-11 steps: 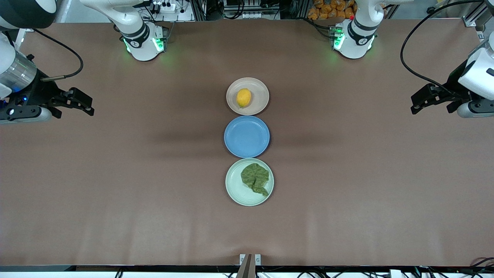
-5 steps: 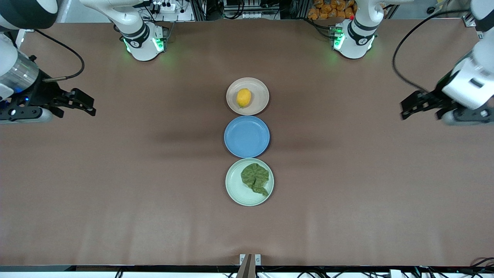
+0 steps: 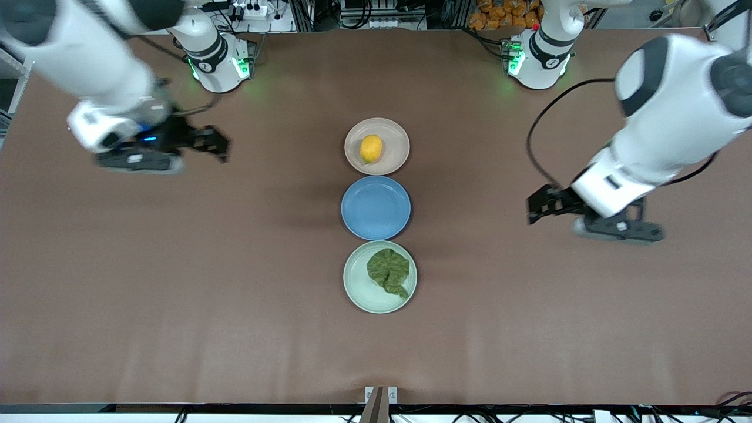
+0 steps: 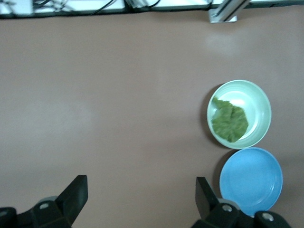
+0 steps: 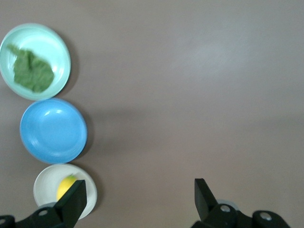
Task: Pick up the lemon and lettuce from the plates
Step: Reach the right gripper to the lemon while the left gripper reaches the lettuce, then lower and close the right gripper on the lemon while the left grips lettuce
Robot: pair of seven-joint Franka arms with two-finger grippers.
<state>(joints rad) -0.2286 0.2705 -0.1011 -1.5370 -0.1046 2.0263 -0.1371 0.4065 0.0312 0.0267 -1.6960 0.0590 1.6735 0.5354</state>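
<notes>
Front view: three plates stand in a row down the middle of the worktop. The beige plate [image 3: 376, 146] is farthest from the camera and carries the lemon [image 3: 371, 148]; the blue plate [image 3: 376, 207] sits bare in the middle; the mint plate [image 3: 380, 277] is nearest the camera and carries the lettuce [image 3: 389, 272]. The right gripper [image 3: 217, 144] hangs over bare table toward the right arm's end, about level with the beige plate. The left gripper [image 3: 537, 205] hangs over bare table toward the left arm's end, about level with the blue plate. Both are empty and well apart from the plates; this view does not settle how wide they stand

Left wrist view: the left gripper's fingers [image 4: 73, 194] are spread wide with nothing between them. The lettuce [image 4: 230, 122] shows as a crumpled leaf lying off-centre in the mint plate [image 4: 260, 99]. It looks light, limp and easily torn, so a pinch on the bunched middle seems safer than one on the thin edge

Right wrist view: the right gripper's fingers [image 5: 72, 200] are also spread wide and empty. The lemon [image 5: 66, 187] shows partly past one finger, on the beige plate [image 5: 45, 186]. It looks firm, smooth and apt to roll, so closing across its short width should hold best
</notes>
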